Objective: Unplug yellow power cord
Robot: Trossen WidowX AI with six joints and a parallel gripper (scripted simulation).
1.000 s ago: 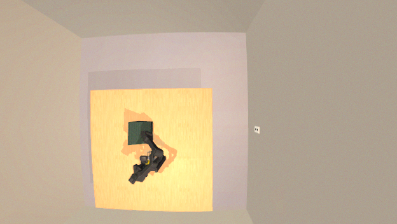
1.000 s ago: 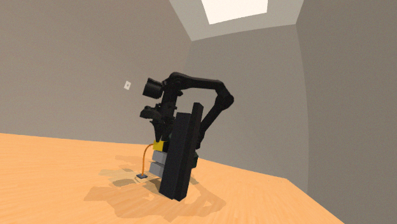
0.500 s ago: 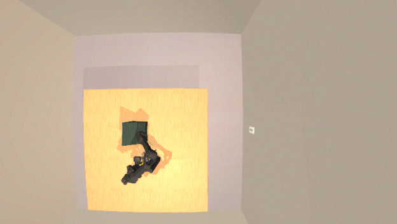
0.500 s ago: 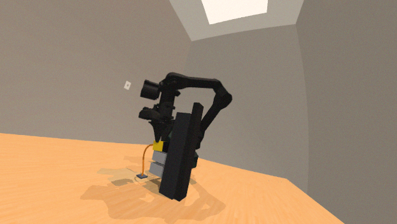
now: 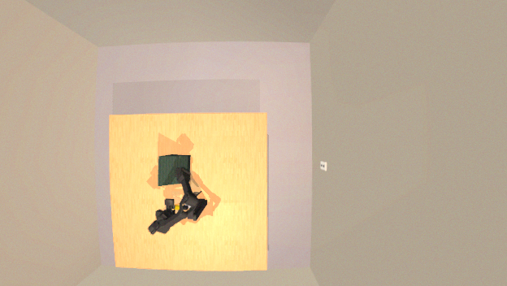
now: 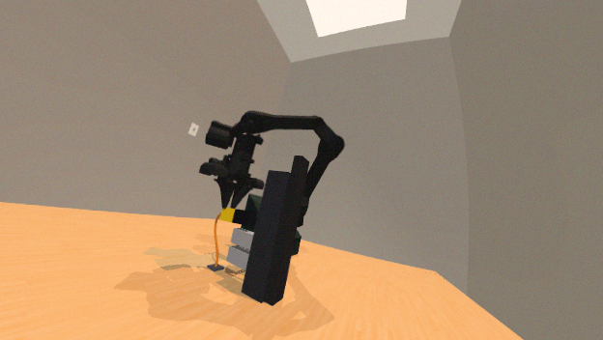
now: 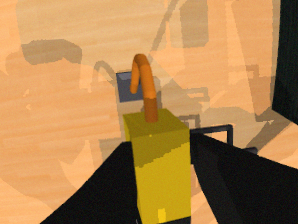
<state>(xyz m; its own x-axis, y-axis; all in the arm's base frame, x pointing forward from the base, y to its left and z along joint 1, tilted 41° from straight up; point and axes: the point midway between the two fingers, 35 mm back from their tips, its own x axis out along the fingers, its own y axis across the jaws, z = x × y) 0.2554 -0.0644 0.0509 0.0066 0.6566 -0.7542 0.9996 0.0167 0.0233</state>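
Observation:
The yellow plug (image 5: 177, 207) (image 6: 227, 215) (image 7: 165, 185) has an orange cord (image 6: 215, 241) (image 7: 149, 102) curving down from its outer end. My gripper (image 6: 228, 208) (image 7: 161, 147) is shut on the plug, one black finger on each side. The power strip (image 6: 268, 232) is a tall dark block that stands upright. The plug's black inner part (image 6: 240, 216) points toward the strip and stands out beyond the grey plugs below. Whether its prongs touch the strip is hidden in the exterior view.
Two grey plugs (image 6: 243, 237) (image 6: 238, 257) sit on the strip below the yellow plug. A thin black square-cornered frame shows beside the right finger. The orange cord ends at a small dark block (image 6: 215, 268) (image 7: 124, 91) on the table. A dark green block (image 5: 167, 164) is near the arm's base.

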